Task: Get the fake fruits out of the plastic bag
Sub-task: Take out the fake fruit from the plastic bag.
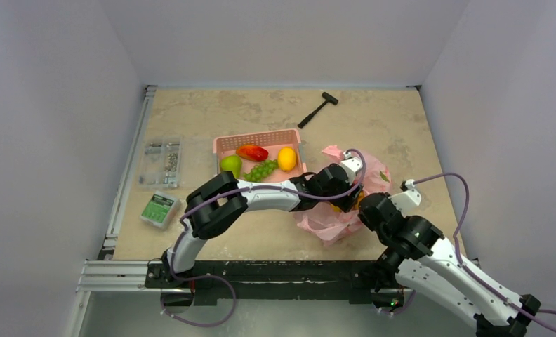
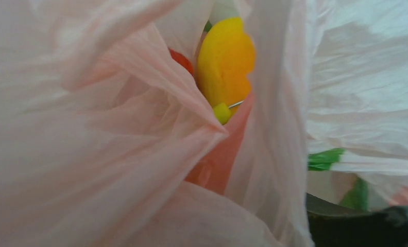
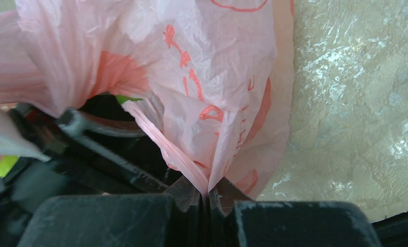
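the plastic bag [image 1: 328, 225] lies crumpled on the counter [image 1: 191, 112], at about 4 o'clock from the pink basket [image 1: 257, 140]. the left end effector [image 1: 346, 198] is buried in the bag's mouth with its jaws part open. a yellow fake fruit [image 2: 225, 62] sits inside, toward 12 o'clock in the left wrist view. the right end effector [image 3: 208, 198] is clamped tight on a fold at the bag's 4 o'clock edge.

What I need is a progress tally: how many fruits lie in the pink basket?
4: red fruit at the back, green pear left, green grapes in front, orange-yellow fruit right. Others could hide underneath.
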